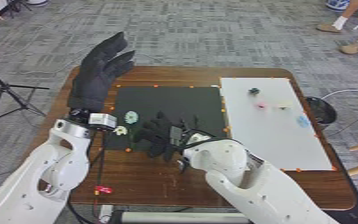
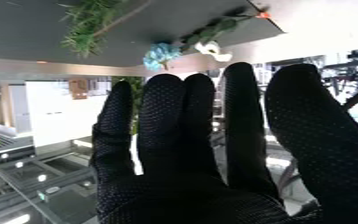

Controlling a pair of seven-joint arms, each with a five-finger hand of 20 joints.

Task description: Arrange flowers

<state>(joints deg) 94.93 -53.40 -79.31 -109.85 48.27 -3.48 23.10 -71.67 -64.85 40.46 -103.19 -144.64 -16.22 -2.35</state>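
Note:
My right hand [image 1: 162,135] is open over the front part of the black mat [image 1: 162,95], close to a pale yellow flower [image 1: 120,130] and a light blue flower [image 1: 131,117]. Its straight fingers also show in the right wrist view, where the hand [image 2: 175,165] has a green sprig [image 2: 88,31], a blue flower [image 2: 162,54] and a white flower [image 2: 213,51] beyond it. On the white board [image 1: 269,145] lie a dark flower [image 1: 254,91], a pink one [image 1: 262,105] and another blue one [image 1: 302,121]. Raised at the table's left side, my left hand [image 1: 94,82] has straight fingers.
A red-pink item [image 1: 103,189] lies on the brown table [image 1: 158,180] near its front left. Small orange markers line the mat and board. A black bin [image 1: 321,111] stands beyond the right edge, and a tripod [image 1: 11,92] stands to the left.

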